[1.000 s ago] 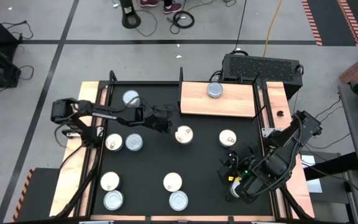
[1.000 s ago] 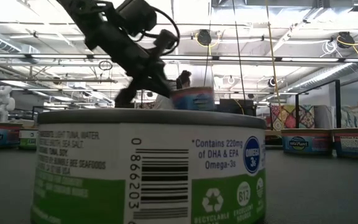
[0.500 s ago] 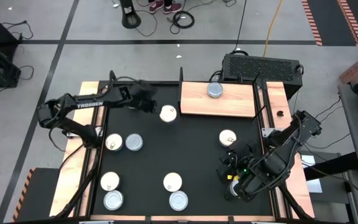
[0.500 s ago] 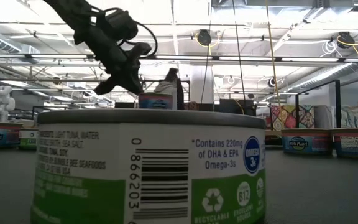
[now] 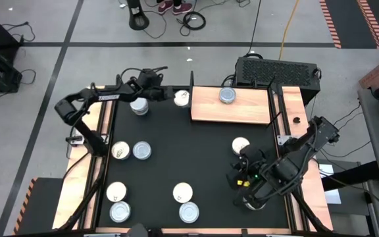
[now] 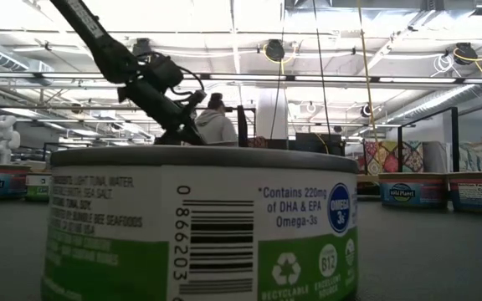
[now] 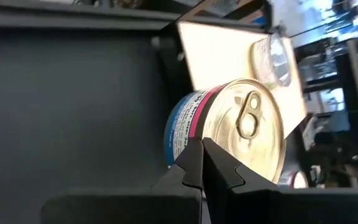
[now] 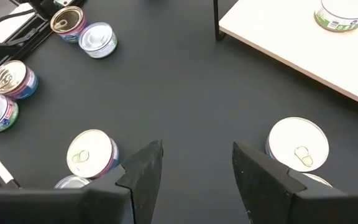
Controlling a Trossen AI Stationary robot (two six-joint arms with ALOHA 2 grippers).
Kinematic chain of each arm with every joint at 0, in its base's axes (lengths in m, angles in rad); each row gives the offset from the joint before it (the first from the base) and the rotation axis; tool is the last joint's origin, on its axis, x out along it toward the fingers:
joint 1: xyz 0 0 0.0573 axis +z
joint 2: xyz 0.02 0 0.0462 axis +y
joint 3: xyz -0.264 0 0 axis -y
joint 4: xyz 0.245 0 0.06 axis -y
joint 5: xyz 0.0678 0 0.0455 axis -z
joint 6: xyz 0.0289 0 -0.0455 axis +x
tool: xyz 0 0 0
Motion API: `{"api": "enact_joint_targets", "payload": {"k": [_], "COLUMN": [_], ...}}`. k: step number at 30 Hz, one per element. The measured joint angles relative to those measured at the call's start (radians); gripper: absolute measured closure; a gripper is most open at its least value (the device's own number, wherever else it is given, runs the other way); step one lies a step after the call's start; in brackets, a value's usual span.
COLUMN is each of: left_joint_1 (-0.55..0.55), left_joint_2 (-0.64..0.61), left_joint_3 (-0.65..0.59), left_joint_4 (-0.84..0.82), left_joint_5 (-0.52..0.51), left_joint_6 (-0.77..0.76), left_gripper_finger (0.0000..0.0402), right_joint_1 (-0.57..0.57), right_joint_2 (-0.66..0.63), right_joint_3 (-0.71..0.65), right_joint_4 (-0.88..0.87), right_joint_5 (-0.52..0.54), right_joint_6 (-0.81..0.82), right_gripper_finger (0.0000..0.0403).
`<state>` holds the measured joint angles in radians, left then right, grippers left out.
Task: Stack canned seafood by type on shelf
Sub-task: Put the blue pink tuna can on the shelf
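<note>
My left gripper [image 5: 168, 97] reaches along the table's far edge and is shut on a gold-topped can [image 5: 181, 98] with a blue and pink label [image 7: 185, 130], just left of the shelf [image 5: 242, 112]. The shelf is a light wooden board, and a silver-topped can [image 5: 227, 95] stands on it. In the low view the left gripper [image 6: 189, 138] shows, but the held can is hidden behind a near can [image 6: 199, 226]. My right gripper [image 5: 242, 186] hangs open over the table's near right part [image 8: 194, 168]. My left gripper holds the can by its top rim [image 7: 211, 140], pinched between nearly shut fingers. One finger [image 7: 188, 168] lies over the side wall and the other [image 7: 235, 177] over the gold lid. It comes from the table's left, slanting down. The can is upright; whether it rests on the table, I cannot tell.
Loose cans stand on the black table: one [image 5: 139, 105] close to the left gripper, two [image 5: 120, 151] [image 5: 141, 151] at the left, several along the near edge [image 5: 182, 192], one [image 5: 240, 145] by the right gripper. A black ventilated box [image 5: 275, 71] stands behind the shelf.
My left gripper has carried the gold-topped can from the table's middle toward the far edge, swinging left and then over to the shelf's left end. In the low view the can was up in the air; now it is out of sight behind the near can.
</note>
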<state>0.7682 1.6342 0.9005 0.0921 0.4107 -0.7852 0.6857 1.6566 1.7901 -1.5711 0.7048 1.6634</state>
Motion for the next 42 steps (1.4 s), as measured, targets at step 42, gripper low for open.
{"api": "enact_joint_targets", "payload": {"k": [42], "left_joint_1": [-0.153], "left_joint_2": [0.356], "left_joint_3": [0.444], "left_joint_4": [-0.056], "left_joint_5": [-0.162], "left_joint_6": [-0.074], "left_gripper_finger": [0.0384], "right_joint_1": [-0.044], "right_joint_2": [0.000], "right_joint_3": [0.000], "right_joint_4": [0.000], "right_joint_5": [0.002], "right_joint_6": [0.026], "right_gripper_finger": [0.0216]}}
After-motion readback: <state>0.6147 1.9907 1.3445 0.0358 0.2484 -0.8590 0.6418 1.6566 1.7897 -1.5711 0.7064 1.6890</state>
